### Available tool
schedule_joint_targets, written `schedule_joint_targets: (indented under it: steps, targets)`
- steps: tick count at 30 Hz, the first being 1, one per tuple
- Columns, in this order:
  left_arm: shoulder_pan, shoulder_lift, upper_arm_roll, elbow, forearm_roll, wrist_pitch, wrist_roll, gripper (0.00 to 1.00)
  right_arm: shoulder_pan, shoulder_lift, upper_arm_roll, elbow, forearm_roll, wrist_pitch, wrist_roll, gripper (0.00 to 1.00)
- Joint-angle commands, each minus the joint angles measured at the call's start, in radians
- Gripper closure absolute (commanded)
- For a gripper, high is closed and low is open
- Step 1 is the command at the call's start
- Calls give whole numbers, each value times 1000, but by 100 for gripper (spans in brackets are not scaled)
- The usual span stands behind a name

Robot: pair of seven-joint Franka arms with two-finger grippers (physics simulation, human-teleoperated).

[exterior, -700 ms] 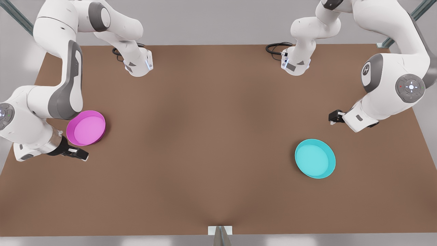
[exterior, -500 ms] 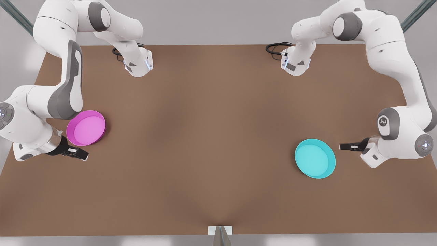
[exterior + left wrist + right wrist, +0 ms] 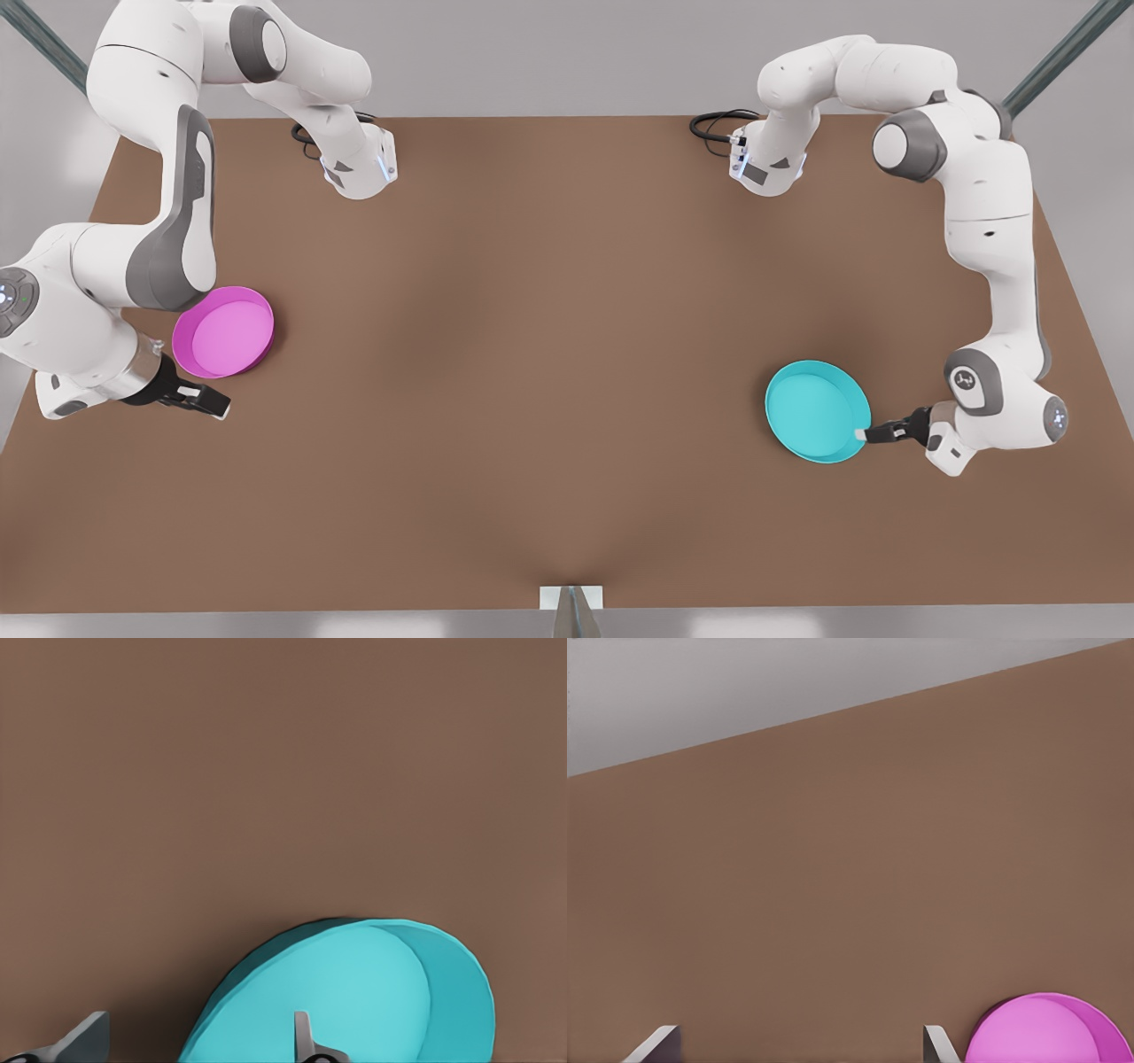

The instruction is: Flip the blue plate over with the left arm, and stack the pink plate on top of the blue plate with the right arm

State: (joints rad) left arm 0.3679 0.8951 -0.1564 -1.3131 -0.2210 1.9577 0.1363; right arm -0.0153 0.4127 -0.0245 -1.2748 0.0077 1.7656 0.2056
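Observation:
The blue plate (image 3: 815,410) lies rim-up on the brown table at the front view's right. My left gripper (image 3: 864,433) is low at the plate's edge farthest from the table's middle. In the left wrist view the blue plate (image 3: 354,992) fills the near part, and the left gripper (image 3: 195,1041) is open, one finger over the plate's inside and the other outside its rim. The pink plate (image 3: 223,332) lies rim-up at the front view's left. My right gripper (image 3: 213,406) waits open just in front of it, apart from it. The right wrist view has the pink plate (image 3: 1045,1032) beside the right gripper (image 3: 797,1045).
The brown table (image 3: 549,354) stretches bare between the two plates. Both arm bases (image 3: 359,168) (image 3: 766,164) stand at the far edge with black cables. A small white bracket (image 3: 571,598) sits at the middle of the near edge.
My left arm has swung forward and down, bringing its gripper from behind the blue plate to the plate's rim. The right arm and both plates have not moved.

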Motion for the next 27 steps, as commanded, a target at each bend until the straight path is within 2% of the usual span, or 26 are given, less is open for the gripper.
schedule_joint_targets:
  steps: [1,19,20,21,23,24,27]
  targets:
    - [0,-1,1,0,-1,-2,9,0,0,0,0,0,0,0,0,0]
    - [26,13,0,-35,-72,-60,146,0,3,1,0,0,-14,2,-69,0]
    - [26,13,0,-35,-72,-60,146,4,3,1,0,0,-14,2,-69,0]
    - [26,13,0,-35,-72,-60,146,15,3,1,0,0,-14,2,-69,0]
    - [26,13,1,-35,-72,-60,154,42,3,1,0,2,-14,2,-69,0]
    - [26,13,0,-35,-70,-60,155,48,3,1,0,2,-14,2,-69,0]
    - [26,13,2,-35,-72,-60,157,48,3,1,2,2,-14,2,-69,0]
